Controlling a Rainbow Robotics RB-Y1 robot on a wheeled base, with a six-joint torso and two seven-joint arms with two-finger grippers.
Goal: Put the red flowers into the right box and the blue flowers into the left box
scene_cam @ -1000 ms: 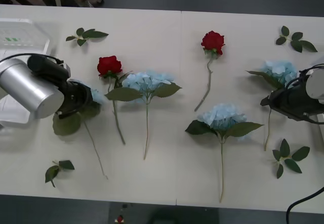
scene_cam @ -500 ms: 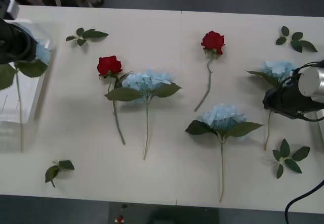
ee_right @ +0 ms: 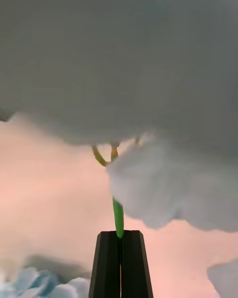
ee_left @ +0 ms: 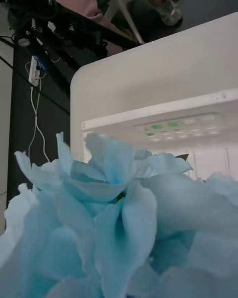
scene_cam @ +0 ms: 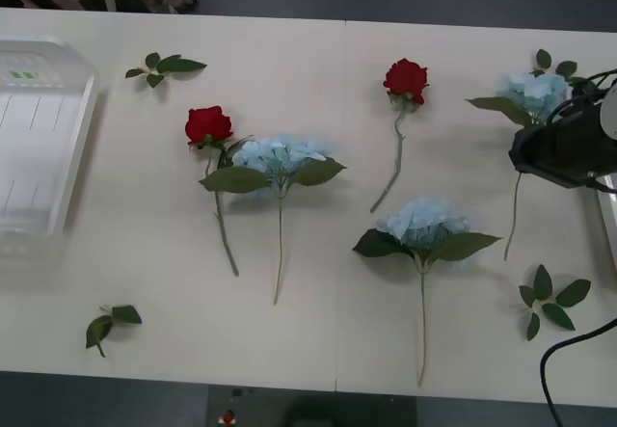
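My right gripper (scene_cam: 525, 157) (ee_right: 119, 241) is at the table's right side, its black fingers shut on the green stem of a blue flower (scene_cam: 533, 92), which hangs lifted. A second blue flower (ee_left: 114, 213) sits close before my left wrist camera, held by my left gripper beside the left box (scene_cam: 43, 138) (ee_left: 163, 114); its petals hide the fingers. Two red flowers (scene_cam: 208, 123) (scene_cam: 406, 78) and two more blue flowers (scene_cam: 280, 154) (scene_cam: 424, 222) lie on the table. The right box (scene_cam: 610, 229) shows as an edge at the far right.
Loose green leaf sprigs lie at the back left (scene_cam: 164, 65), front left (scene_cam: 108, 323), front right (scene_cam: 549, 297) and back right (scene_cam: 554, 63). A black cable (scene_cam: 564, 364) loops at the front right corner. A chair base and a person's feet stand beyond the table.
My left arm carried its blue flower left over the left box and out of the front view. My right gripper lifted its blue flower and moved it toward the table's far side.
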